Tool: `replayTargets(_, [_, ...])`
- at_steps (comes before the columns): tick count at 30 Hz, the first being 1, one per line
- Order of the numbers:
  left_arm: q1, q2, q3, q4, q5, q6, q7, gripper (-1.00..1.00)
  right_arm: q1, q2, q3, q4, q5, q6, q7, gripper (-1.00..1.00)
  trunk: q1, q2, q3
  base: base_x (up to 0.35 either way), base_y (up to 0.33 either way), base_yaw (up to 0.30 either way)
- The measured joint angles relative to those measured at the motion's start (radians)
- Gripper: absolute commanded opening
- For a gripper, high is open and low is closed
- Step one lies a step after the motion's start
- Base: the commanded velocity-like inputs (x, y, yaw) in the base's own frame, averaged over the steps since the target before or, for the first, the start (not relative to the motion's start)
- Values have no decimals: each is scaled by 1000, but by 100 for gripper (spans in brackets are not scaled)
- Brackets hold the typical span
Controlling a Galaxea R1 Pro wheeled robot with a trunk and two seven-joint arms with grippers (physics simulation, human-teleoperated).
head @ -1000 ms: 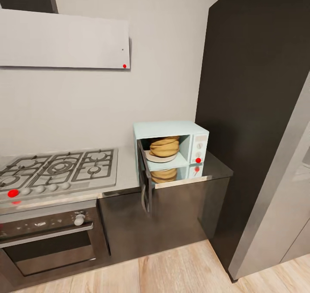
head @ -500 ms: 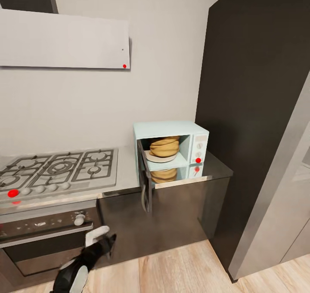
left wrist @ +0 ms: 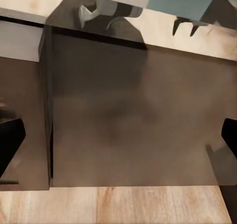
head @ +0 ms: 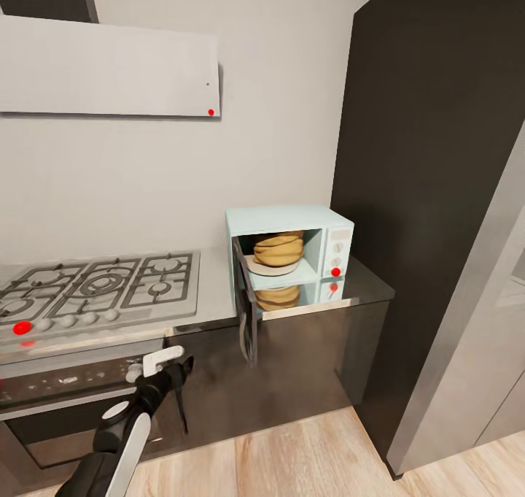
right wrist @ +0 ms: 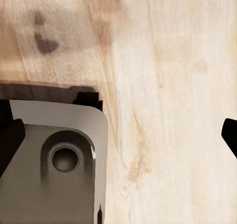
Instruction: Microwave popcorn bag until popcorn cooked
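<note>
Popcorn bag: inside the microwave on its pale turntable plate, mouth hidden, contents not discernible. Microwave door: swung open, edge-on, glass unreadable. Countertop: gas hob alongside. Left gripper: fingers apart, empty, before the dark cabinet fronts below the microwave. Right gripper: fingertips wide apart at the frame edges, over wooden floor

We note the microwave as smooth pale-blue shell, plastic-looking, with a dark glass door. The bag inside reads as smooth, puffed tan paper. The countertop is glossy grey metal, mirroring the microwave. The hob shows brushed steel under grey metal grates. Cabinet fronts are dark and matt; the floor is pale grained wood.
</note>
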Motion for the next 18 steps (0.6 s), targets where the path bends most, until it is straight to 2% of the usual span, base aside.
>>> replayTargets(5, [0,-1,-2,1,0,0,0,100,0,-1,0,0,0,0,0,100,0,0,0,0,0,0])
replayTargets(8, [0,-17,-4,0,0,2,0,100,0,-2,-1,0,-1,9,-2,100,0,0,0,0,0,15])
replayTargets(13, [0,-41,-6,0,0,2,1,100,0,-1,-3,1,-1,13,-9,100,0,0,0,7,0,215])
replayTargets(15, [0,-44,-19,1,-3,2,-1,100,0,-1,-2,1,-1,13,-9,100,0,0,0,99,0,261])
replayTargets(18, [0,-45,-81,5,-18,-1,-2,100,0,0,-2,1,0,13,-9,100,0,0,0,236,0,202])
